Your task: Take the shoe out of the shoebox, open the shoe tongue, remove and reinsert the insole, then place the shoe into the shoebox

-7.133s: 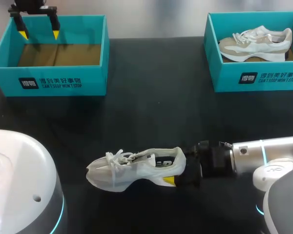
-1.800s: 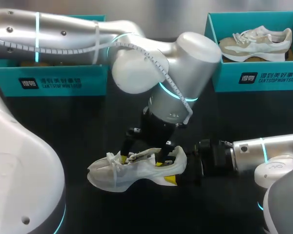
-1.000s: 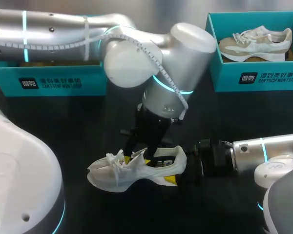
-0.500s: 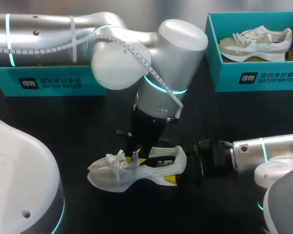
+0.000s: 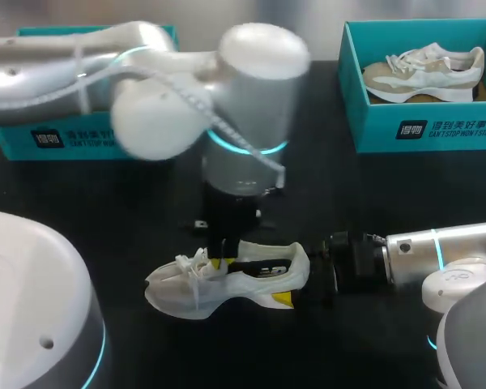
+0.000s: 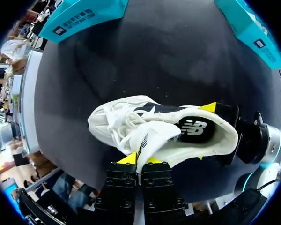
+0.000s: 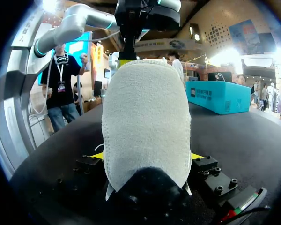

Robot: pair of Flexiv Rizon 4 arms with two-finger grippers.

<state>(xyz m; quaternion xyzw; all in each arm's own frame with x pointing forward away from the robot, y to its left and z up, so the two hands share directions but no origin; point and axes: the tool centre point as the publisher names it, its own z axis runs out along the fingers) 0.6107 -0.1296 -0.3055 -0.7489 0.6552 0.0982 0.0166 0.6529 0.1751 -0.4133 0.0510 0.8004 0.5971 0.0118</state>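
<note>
Your left gripper [image 6: 140,160] was pinched shut on the tongue [image 6: 152,137], and the shoe [image 5: 227,284] lay lengthwise, toe away from your right gripper [image 7: 145,158], which clamped its heel [image 7: 145,117].

left arm [image 5: 178,105] reaches past centre, wrist pointing down, left gripper [image 6: 139,160] pinched on tongue [image 6: 150,137]. right arm [image 5: 441,250] low and level, right gripper [image 7: 147,155] clamped on heel [image 7: 147,108] from both sides.
</note>
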